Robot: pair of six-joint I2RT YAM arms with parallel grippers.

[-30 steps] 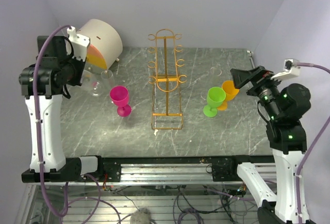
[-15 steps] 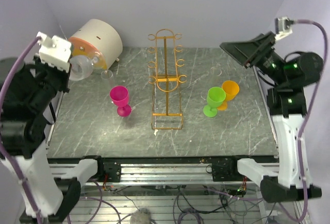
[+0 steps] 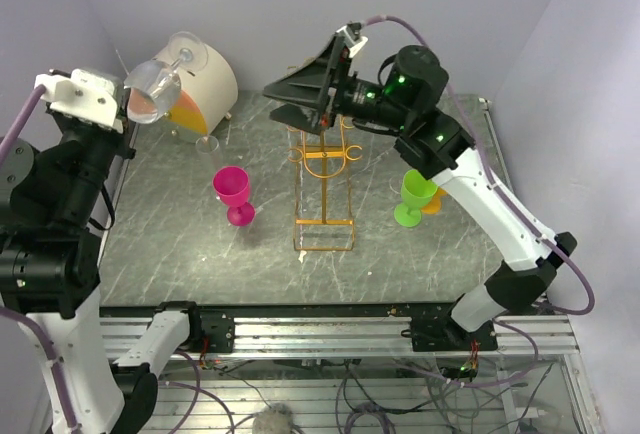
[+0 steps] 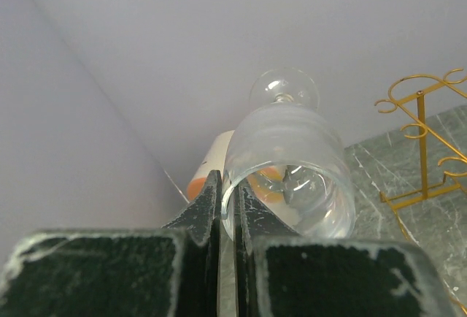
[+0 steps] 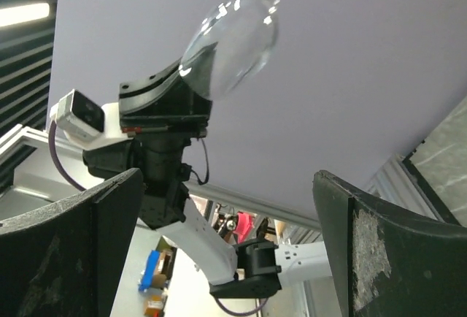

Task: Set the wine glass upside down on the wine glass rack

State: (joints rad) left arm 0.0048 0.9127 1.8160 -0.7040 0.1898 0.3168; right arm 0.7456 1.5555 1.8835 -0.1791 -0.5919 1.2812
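My left gripper [image 3: 130, 104] is raised high at the far left and is shut on the rim of a clear wine glass [image 3: 160, 76]. The glass lies tilted, bowl toward the gripper and foot up and away. In the left wrist view the fingers [image 4: 211, 204] pinch the rim of the glass [image 4: 292, 156]. The golden wire wine glass rack [image 3: 325, 169] stands at the table's middle; it also shows in the left wrist view [image 4: 422, 138]. My right gripper [image 3: 296, 94] is open and empty above the rack's top, facing left. The right wrist view shows its spread gripper [image 5: 228, 178] and the glass [image 5: 230, 43] beyond.
A pink goblet [image 3: 233, 194] stands left of the rack. A green goblet [image 3: 415, 194] and an orange one [image 3: 436, 201] stand to its right, under the right arm. A beige cylinder with an orange face [image 3: 200, 79] and a small clear glass [image 3: 207, 144] sit at the back left.
My left arm has lifted the clear glass up and off the table. My right arm has swung from the far right to above the rack, gripper open and facing left.
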